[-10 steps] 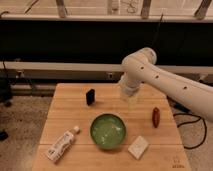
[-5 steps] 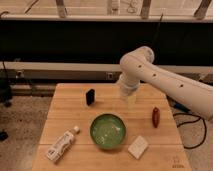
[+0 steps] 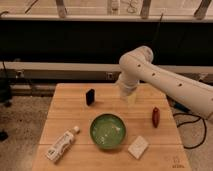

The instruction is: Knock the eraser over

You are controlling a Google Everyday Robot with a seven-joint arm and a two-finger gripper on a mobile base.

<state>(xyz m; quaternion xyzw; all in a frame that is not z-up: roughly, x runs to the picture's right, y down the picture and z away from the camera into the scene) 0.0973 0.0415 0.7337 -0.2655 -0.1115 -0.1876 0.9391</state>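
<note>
My gripper (image 3: 129, 95) hangs low over the far part of the table (image 3: 65, 111), and I cannot tell whether it is released or clenched. It carries nothing that I can see.

The eraser (image 3: 90, 96) stands upright on its short end, off to the side of my gripper toward the left of the view, at about the same depth and clearly apart from it, with bare wood between us.

I judge it light and fairly stiff, a small matte block that should not break. Its surface probably grips the wood, so a push low down may only scoot it. A nudge near the top edge ought to tip it. No hold is needed — contact high on the side facing my gripper, travelling straight across, should do.

The bowl (image 3: 107, 131) lies nearer the camera than my gripper, the red thing (image 3: 156, 116) on the opposite side from the eraser — neither is in the path.
</note>
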